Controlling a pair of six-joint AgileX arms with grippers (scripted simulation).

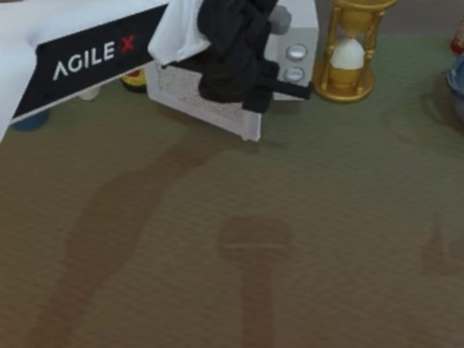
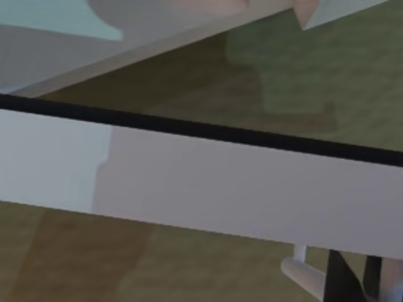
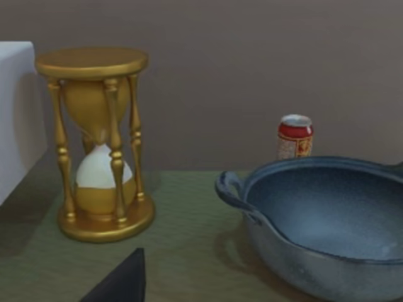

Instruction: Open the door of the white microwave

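Note:
The white microwave (image 1: 301, 29) stands at the back of the table, two silver knobs on its right panel. Its door (image 1: 206, 98), white with a speckled mesh window, is swung partly out from the left hinge, free edge toward the table's front. My left gripper (image 1: 257, 94) reaches over the door near that free edge. In the left wrist view the door's edge (image 2: 220, 182) crosses the frame, and my left gripper (image 2: 356, 280) is shut on the door's white bar handle (image 2: 305, 274). My right gripper (image 3: 179, 294) is outside the top view and stands open; one dark fingertip (image 3: 129, 280) shows.
A gold hourglass (image 1: 351, 51) stands just right of the microwave. A blue-grey pot (image 3: 327, 220) and a red can (image 3: 295, 137) sit at the far right. Small objects (image 1: 134, 78) lie under my left arm, left of the microwave.

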